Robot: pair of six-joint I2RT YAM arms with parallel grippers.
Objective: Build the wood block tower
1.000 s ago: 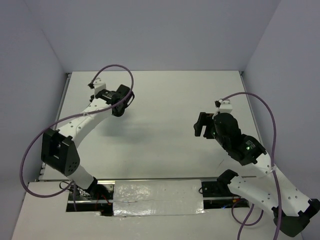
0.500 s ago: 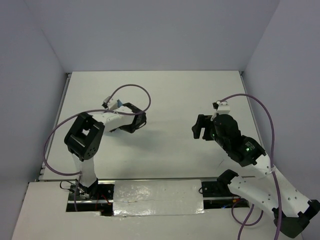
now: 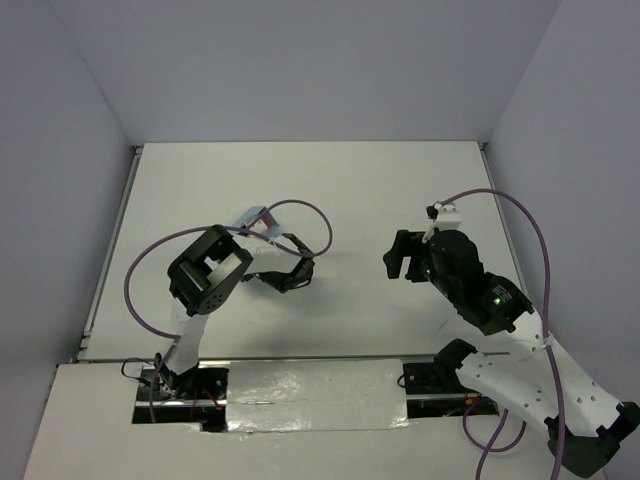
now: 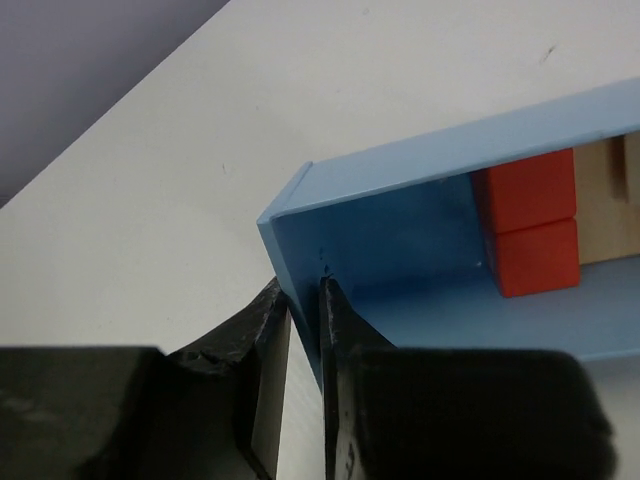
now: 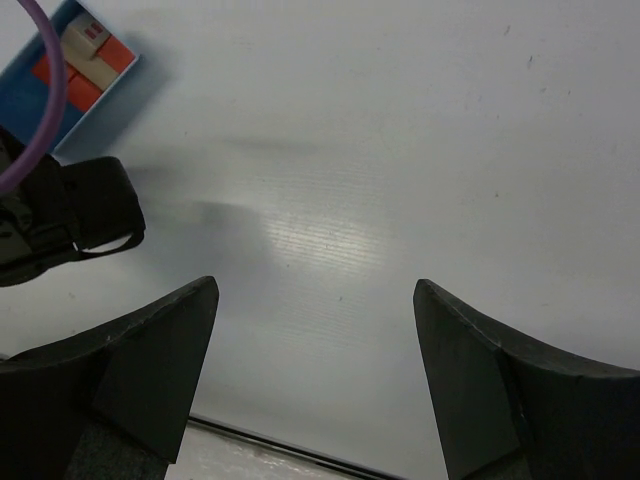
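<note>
A light-blue tray [image 4: 400,240] holds the wooden blocks: two red-orange ones [image 4: 530,225] side by side and pale tan ones [image 4: 610,210] at the right edge. My left gripper [image 4: 300,300] straddles the tray's end wall with its jaws slightly open. The wall lies against the right finger, and a sliver of table shows beside the left finger. From above, the tray [image 3: 246,215] and a red block [image 3: 262,216] peek out beside the folded left arm. My right gripper [image 3: 398,255] hangs wide open over bare table, well to the right. Its wrist view has the tray [image 5: 100,100] at top left.
The left arm's black elbow link [image 3: 292,275] juts toward the middle of the table and shows in the right wrist view [image 5: 70,220]. A purple cable [image 3: 310,215] loops over the tray. A taped strip [image 3: 315,395] marks the table's near edge between the bases.
The left arm has folded back from the far left toward the middle, bringing the tray with it. Its jaws have parted slightly. The right arm has barely moved.
</note>
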